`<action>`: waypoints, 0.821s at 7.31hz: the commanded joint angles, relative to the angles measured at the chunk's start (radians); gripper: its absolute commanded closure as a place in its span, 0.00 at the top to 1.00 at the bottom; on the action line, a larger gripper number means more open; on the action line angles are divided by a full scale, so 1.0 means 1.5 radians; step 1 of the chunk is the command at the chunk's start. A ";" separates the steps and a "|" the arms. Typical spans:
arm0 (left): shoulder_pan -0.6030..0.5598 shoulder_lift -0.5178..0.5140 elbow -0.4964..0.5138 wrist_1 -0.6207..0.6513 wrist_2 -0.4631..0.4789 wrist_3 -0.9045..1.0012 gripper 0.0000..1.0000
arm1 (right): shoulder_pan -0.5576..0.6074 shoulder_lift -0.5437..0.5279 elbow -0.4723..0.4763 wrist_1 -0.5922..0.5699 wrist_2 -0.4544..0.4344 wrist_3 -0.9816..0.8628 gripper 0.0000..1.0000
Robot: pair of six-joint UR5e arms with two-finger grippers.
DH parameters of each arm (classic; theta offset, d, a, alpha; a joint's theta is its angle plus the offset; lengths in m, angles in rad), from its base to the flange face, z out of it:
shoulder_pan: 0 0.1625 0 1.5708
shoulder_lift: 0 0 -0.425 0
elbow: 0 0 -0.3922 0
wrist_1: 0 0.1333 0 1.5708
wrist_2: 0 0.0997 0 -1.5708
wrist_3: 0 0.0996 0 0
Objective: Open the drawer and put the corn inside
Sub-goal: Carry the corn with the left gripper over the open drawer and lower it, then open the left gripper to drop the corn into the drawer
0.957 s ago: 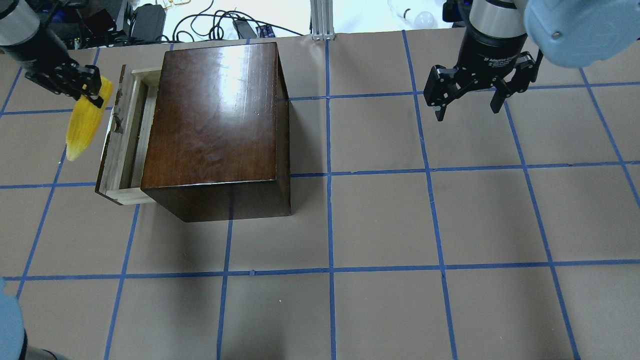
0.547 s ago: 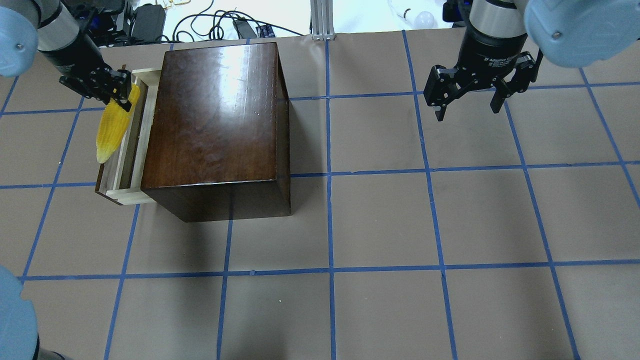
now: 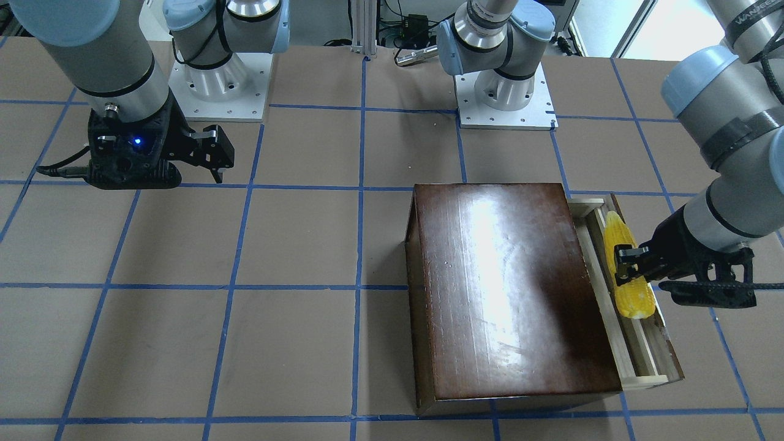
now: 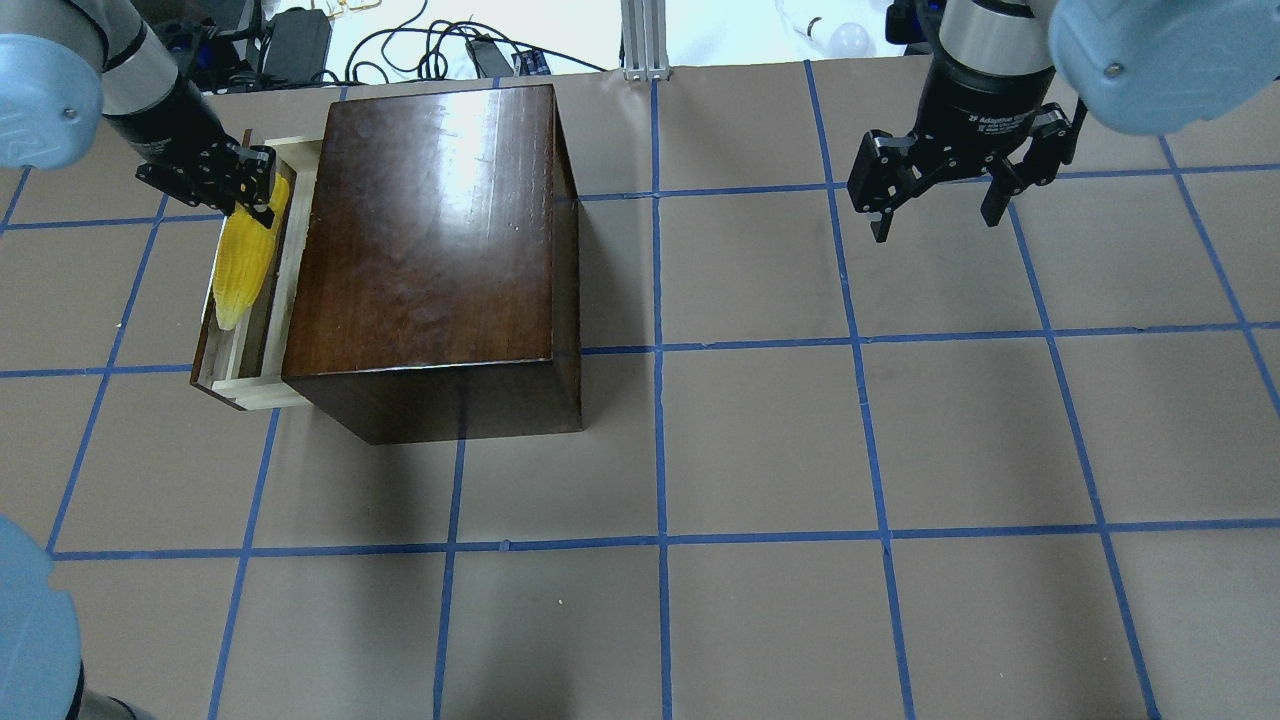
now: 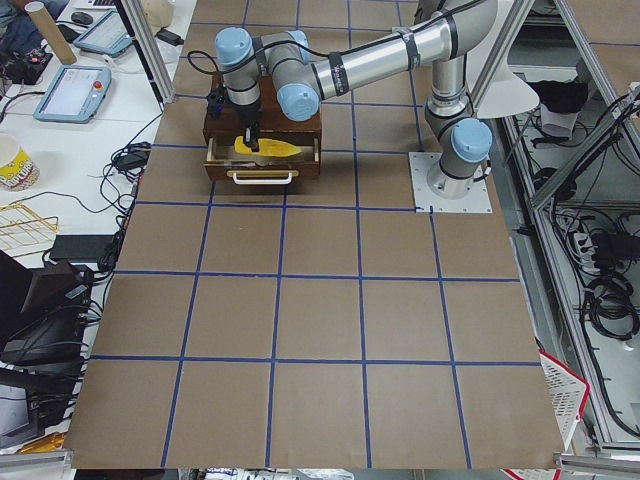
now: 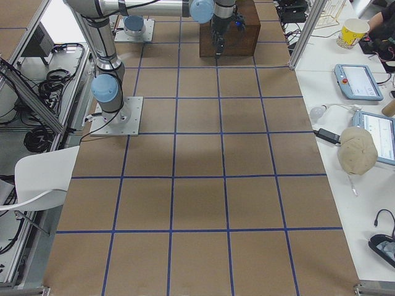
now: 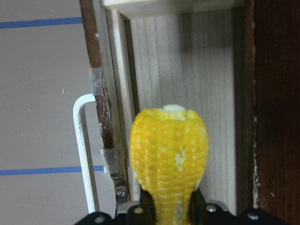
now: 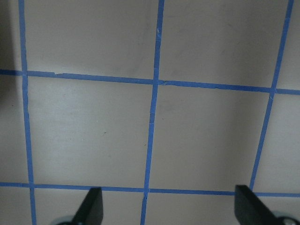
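Observation:
The dark-brown wooden box [image 4: 440, 250] stands at the table's left with its drawer [image 4: 272, 330] pulled out; the pale wood tray also shows in the front view [image 3: 637, 355]. My left gripper [image 4: 255, 195] is shut on the middle of the yellow corn [image 4: 240, 265], which hangs over the open drawer, pointing along it. The corn also shows in the front view [image 3: 628, 294] and the left wrist view [image 7: 168, 159], above the drawer's pale floor [image 7: 206, 70]. My right gripper [image 4: 935, 215] is open and empty, far right, above bare table.
The drawer's white handle [image 7: 84, 150] sticks out from its worn front panel [image 7: 101, 126]. Cables and power bricks [image 4: 300, 40] lie behind the table's far edge. The robot bases [image 3: 505, 92] stand at the near side.
My left gripper has carried the corn rightward from beside the drawer's front panel to over the open drawer. The right arm has not moved.

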 commanded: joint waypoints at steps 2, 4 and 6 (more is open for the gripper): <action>0.001 0.007 0.000 -0.002 0.000 -0.004 0.94 | 0.000 0.000 0.000 0.000 0.000 0.000 1.00; -0.001 0.026 0.006 -0.017 0.002 -0.004 0.96 | 0.001 0.000 0.000 0.000 0.000 0.000 1.00; -0.010 0.070 0.018 -0.067 0.001 -0.007 0.96 | 0.001 0.000 0.000 0.000 0.000 0.000 1.00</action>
